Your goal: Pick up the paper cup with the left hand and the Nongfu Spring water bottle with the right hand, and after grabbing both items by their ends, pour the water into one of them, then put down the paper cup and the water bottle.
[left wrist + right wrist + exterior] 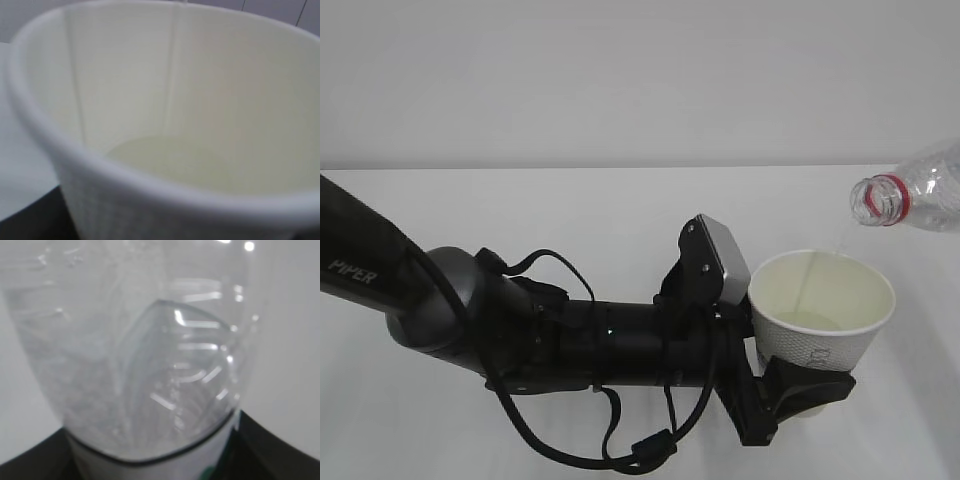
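Left fingers (790, 395) clamp paper cup (822, 312) base — tilted bottle (912, 196) pouring above

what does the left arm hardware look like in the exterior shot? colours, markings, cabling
Left arm: black tubular links, white "PIPER" lettering near the shoulder end, grey camera block at the wrist, loose black cables looping underneath, black blocky gripper.

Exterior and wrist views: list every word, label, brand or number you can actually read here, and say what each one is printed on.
"PIPER": white letters on the black left arm, exterior view.
Paper cup: grey print on its outer wall, too small and blurred to read.
Water bottle: red neck ring only; no readable label text in the exterior view. In the right wrist view a white label edge with a green speck shows at the bottom, no legible letters.
Left wrist view: no text.
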`<state>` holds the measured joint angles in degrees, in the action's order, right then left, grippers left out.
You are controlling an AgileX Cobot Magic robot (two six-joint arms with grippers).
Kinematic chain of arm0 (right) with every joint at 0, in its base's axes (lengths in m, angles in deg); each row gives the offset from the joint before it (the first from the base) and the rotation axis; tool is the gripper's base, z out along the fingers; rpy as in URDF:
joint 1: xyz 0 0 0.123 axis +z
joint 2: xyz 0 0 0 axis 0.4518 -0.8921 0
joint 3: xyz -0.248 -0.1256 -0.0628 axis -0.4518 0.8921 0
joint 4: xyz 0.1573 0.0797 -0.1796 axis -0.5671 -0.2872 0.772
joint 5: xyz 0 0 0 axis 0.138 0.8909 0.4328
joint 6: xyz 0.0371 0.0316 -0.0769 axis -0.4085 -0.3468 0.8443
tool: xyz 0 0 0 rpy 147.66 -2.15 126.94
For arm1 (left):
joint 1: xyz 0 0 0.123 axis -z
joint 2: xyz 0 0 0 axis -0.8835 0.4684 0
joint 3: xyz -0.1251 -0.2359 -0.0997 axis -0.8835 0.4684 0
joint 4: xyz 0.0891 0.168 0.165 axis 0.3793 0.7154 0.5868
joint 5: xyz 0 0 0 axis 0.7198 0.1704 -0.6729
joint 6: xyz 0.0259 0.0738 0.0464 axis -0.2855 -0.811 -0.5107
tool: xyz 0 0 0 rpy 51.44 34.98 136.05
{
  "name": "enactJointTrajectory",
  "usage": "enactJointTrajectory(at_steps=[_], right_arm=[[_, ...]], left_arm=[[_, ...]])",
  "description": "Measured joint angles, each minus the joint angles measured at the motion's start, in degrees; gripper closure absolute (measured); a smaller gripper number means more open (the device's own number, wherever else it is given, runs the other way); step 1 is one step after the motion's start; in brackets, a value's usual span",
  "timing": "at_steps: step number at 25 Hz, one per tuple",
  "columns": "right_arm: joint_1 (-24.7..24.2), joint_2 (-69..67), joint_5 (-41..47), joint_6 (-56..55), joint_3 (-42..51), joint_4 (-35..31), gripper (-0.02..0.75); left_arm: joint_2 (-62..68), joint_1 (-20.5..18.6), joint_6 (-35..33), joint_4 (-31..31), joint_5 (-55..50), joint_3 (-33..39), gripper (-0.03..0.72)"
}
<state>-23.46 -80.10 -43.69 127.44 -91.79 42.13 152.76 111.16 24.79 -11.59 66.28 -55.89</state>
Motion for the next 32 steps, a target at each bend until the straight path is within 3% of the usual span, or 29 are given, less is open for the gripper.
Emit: enactJointTrajectory(at_steps=[32], right_arm=[[0.0, 0.0, -0.3, 0.7, 0.0, 0.0, 0.286]], left_arm=[[0.0, 0.0, 0.0, 0.0, 0.0, 0.0, 0.142]])
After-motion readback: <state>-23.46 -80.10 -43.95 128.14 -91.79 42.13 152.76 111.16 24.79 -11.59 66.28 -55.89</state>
